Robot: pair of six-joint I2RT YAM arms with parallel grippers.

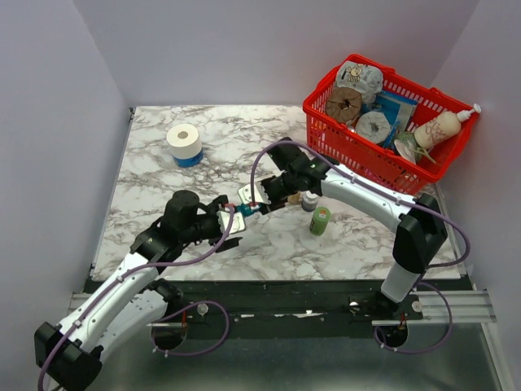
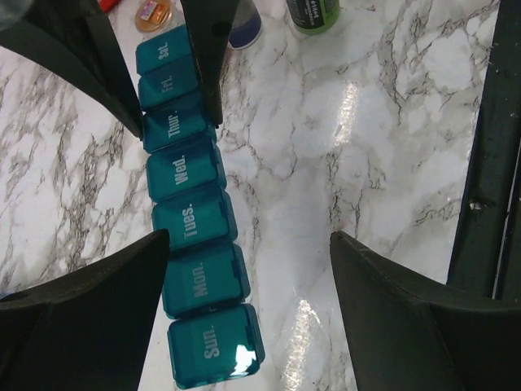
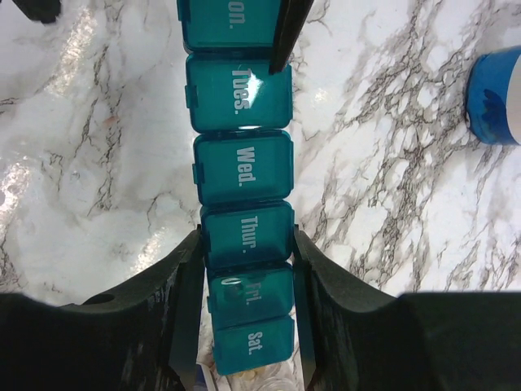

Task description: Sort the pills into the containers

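The teal pill organiser [image 2: 193, 220] is held up above the marble table, lids shut, labelled Sun. to Sat.; it also shows in the right wrist view [image 3: 242, 167] and, mostly hidden by the grippers, in the top view [image 1: 246, 211]. My right gripper [image 3: 247, 236] is shut on it, fingers pressed against both sides of the Thur. compartment [image 3: 247, 232]. My left gripper [image 2: 250, 238] is open over the Sun./Mon. end, its left finger [image 2: 106, 301] overlapping the Mon. lid. A small orange cap with pills [image 2: 155, 12] sits beyond the Sat. end.
A green bottle [image 1: 320, 220] and a grey-capped bottle [image 1: 309, 200] stand just right of the grippers. A red basket [image 1: 326, 138] full of items is at the back right. A white roll on a blue base [image 1: 185, 144] is at the back left.
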